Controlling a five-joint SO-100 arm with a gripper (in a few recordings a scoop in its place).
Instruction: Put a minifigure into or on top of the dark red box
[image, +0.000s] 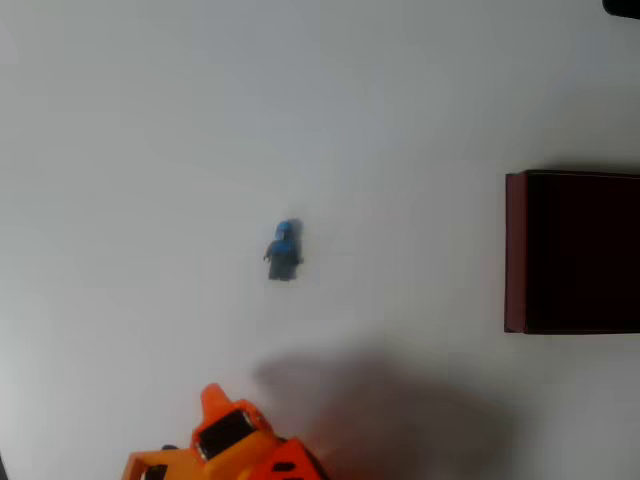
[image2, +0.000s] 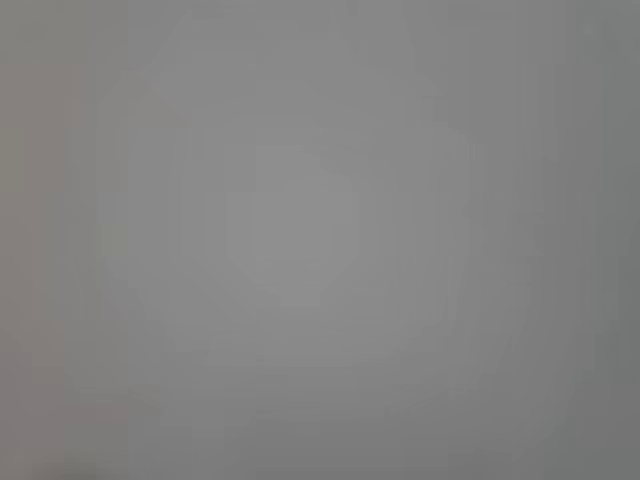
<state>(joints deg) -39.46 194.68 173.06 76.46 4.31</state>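
The minifigure (image: 284, 250) lies alone on the white table (image: 120, 150), a little left of the middle in the overhead view, with its bright blue head toward the top of the picture and its dark legs toward the bottom, so its long axis runs almost straight up and down there, with only a slight lean. Nothing touches it. Below it, at the bottom edge of the same view, is the orange gripper (image: 215, 405), slightly to the left of the figure and well apart from it; its tip points upward, roughly in the direction of the toy. So the coming reach, as I judge it, must go upward in the picture and a bit to the right, and the fingers should close across the narrow body, not along it. Whether the fingers are spread or closed I cannot tell, because just the top of the gripper is visible and the wrist view gives a plain grey blur. The dark red box (image: 515, 250) stands far to the right of the figure, at the picture's right edge, its dark interior open to above.
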